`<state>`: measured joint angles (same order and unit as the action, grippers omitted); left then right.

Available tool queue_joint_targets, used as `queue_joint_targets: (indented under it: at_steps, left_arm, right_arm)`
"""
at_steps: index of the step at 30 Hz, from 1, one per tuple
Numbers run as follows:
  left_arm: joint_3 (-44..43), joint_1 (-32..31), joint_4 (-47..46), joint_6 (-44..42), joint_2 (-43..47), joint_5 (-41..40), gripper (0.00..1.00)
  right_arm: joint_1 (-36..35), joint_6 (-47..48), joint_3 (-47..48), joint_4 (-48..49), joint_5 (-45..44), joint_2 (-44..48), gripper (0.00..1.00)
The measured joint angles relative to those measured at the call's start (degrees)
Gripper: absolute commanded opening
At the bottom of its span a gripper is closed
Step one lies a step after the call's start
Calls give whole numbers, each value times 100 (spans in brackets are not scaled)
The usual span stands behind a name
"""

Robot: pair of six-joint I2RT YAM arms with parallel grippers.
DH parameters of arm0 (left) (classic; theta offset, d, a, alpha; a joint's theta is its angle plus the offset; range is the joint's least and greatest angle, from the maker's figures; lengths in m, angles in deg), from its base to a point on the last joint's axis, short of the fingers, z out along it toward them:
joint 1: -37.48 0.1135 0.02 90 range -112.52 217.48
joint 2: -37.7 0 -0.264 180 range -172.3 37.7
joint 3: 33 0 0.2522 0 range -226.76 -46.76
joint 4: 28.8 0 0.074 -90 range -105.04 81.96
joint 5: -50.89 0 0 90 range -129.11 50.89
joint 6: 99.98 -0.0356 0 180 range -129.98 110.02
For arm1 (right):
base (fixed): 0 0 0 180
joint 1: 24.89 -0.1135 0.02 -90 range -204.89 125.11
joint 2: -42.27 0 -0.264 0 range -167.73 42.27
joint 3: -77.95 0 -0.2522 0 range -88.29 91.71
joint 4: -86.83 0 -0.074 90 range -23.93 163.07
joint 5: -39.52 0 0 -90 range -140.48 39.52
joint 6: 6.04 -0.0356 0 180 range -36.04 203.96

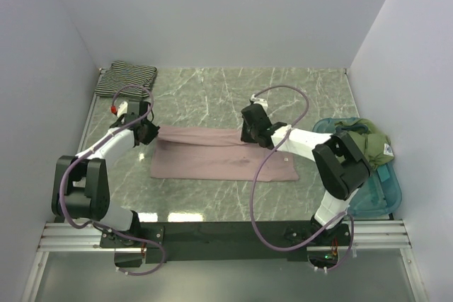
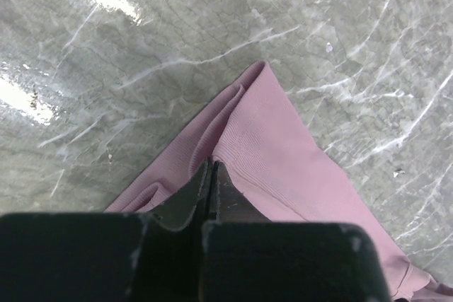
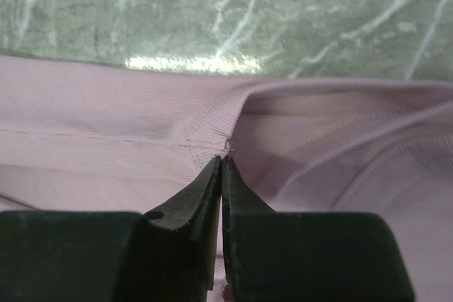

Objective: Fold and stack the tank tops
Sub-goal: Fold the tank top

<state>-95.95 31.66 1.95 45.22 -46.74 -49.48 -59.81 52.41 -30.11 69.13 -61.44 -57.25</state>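
The mauve-pink tank top point(image 1: 223, 162) lies spread across the middle of the marble table. Its far edge is lifted off the table between my two grippers. At its far left corner my left gripper point(image 1: 151, 133) is shut on the fabric; in the left wrist view the cloth point(image 2: 283, 153) rises like a tent to the closed fingertips point(image 2: 211, 166). My right gripper point(image 1: 248, 136) is shut on the far right edge, pinching the ribbed hem point(image 3: 212, 129) at a seam right at its tips point(image 3: 222, 162). The black-and-white striped tank top point(image 1: 126, 78) lies folded at the back left corner.
A teal plastic tray point(image 1: 388, 187) stands at the right edge and holds a crumpled olive-green cloth point(image 1: 362, 139). White walls close in the table on the left, back and right. Purple cables loop over both arms.
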Motion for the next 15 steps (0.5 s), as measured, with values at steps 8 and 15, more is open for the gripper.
queue_joint_targets:
  at_steps: [8,15]
  left_arm:
    - [103,0,4,11,267,0,1]
    - [249,0,11,31,299,2,1]
  right_arm:
    - [-52,-59,-656,205,-107,551,4]
    - [-221,-164,-1023,439,-236,890,3]
